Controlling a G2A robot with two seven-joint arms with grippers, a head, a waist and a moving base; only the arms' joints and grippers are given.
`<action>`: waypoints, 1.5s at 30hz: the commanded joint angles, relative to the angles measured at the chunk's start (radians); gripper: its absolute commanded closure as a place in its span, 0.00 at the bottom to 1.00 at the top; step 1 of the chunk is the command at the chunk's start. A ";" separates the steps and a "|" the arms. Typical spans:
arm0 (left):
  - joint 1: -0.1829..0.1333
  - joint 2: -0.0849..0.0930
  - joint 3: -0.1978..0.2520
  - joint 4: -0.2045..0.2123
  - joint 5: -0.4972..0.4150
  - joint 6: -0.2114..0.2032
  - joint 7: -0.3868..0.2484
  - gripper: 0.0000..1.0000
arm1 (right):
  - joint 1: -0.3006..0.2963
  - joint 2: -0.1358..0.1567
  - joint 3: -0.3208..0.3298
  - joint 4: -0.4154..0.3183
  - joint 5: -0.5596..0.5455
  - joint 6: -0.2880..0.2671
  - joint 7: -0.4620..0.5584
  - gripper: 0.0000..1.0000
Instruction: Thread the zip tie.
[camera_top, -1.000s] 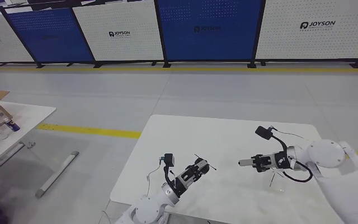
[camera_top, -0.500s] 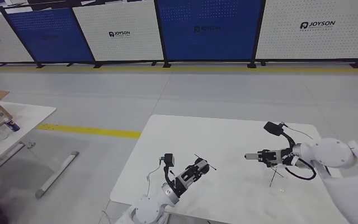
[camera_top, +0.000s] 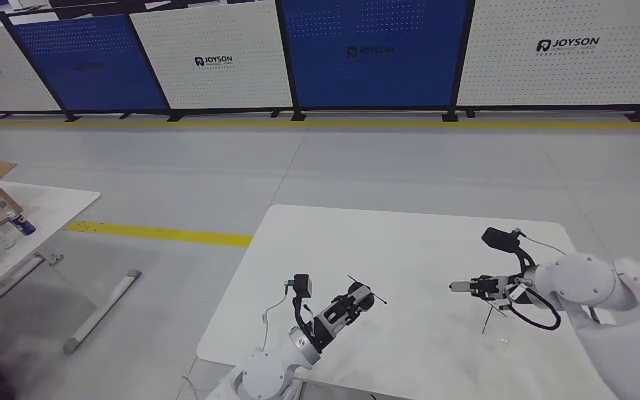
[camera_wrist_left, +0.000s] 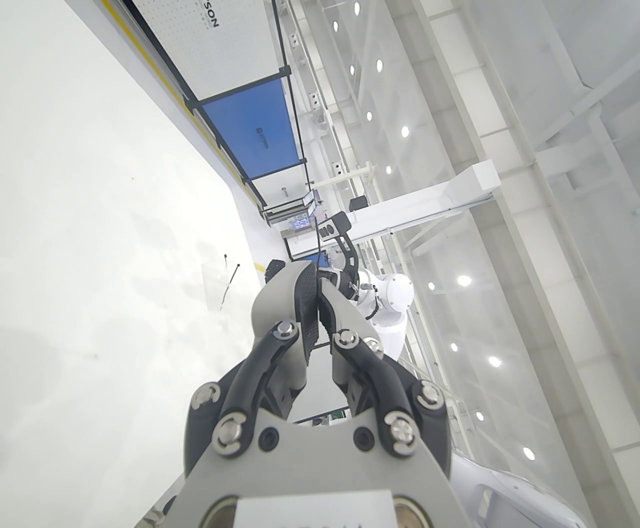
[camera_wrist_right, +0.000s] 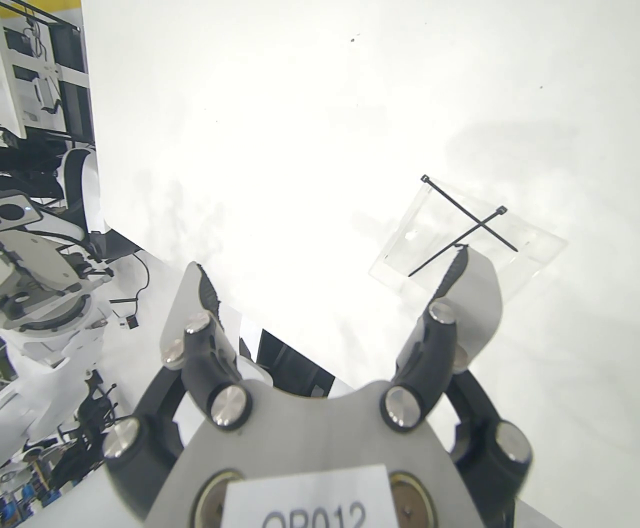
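Because the zip tie (camera_top: 380, 297) is a thin black nylon strip, it probably weighs almost nothing. It should bend easily along its length and spring back, and it may slip between pads unless it is pinched on its flat faces. It lies crosswise in the left hand (camera_top: 362, 293), above the near part of the table (camera_top: 400, 240), with both ends poking past the fingertips. The ribbed dark pads (camera_wrist_left: 307, 295) are pressed together, so the grip looks firm. Which end carries the head is too small to tell. For threading, a hold close to the tapered tail would likely stop it drooping, and the little square head wants steadying.

Farther off, crossed ties (camera_wrist_right: 450, 198) rest on a clear sheet (camera_wrist_right: 410, 235) of glossy plastic. Each is a straight, narrow strip with a small blocky head. The right hand (camera_wrist_right: 331, 259) hangs just beside them, fingers spread wide and holding nothing. Neither fingertip touches a tie's tail. The table is white, smooth and faintly smudged.
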 joint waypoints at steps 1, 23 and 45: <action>0.000 0.000 0.000 0.000 0.000 0.000 0.000 1.00 | 0.000 0.000 0.000 0.000 0.000 0.000 0.000 0.00; 0.000 0.000 0.000 0.000 0.000 0.000 0.000 1.00 | 0.001 -0.001 -0.016 0.060 -0.048 0.076 -0.044 0.00; 0.000 0.000 0.000 0.000 0.000 0.000 0.000 1.00 | 0.002 -0.035 -0.017 0.128 -0.137 0.047 -0.052 0.00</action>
